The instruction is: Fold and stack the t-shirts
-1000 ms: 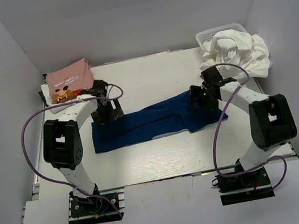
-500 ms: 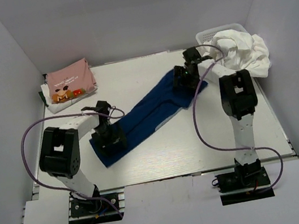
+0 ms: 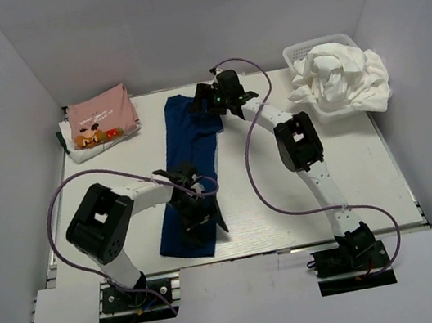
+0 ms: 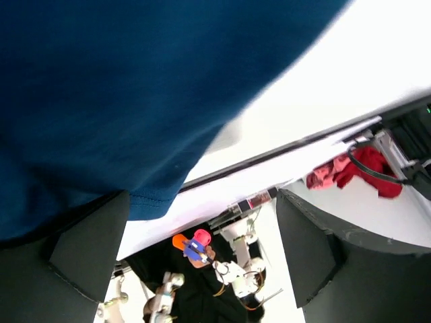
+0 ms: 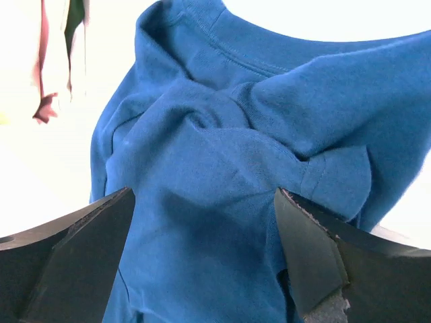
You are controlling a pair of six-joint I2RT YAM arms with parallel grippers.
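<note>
The navy blue t-shirt (image 3: 190, 145) lies as a long narrow strip from the far middle of the table to its near left. My left gripper (image 3: 199, 216) is at the strip's near end; in the left wrist view (image 4: 202, 198) its jaws stand wide apart, with the shirt's hem (image 4: 101, 87) by the left finger. My right gripper (image 3: 212, 101) is at the far end, jaws wide apart over bunched navy cloth (image 5: 222, 161). The folded pink t-shirt (image 3: 100, 111) with a cartoon print lies at the far left. White t-shirts (image 3: 343, 78) are heaped at the far right.
The white mesh basket (image 3: 294, 53) under the white heap stands at the far right corner. White walls close in the table on three sides. The pink shirt rests on a folded white cloth (image 3: 82, 154). Purple cables loop from both arms.
The navy shirt has swung from lying across the table to lying lengthwise. My right gripper moved far and left with its end; my left gripper moved near and right with the other.
</note>
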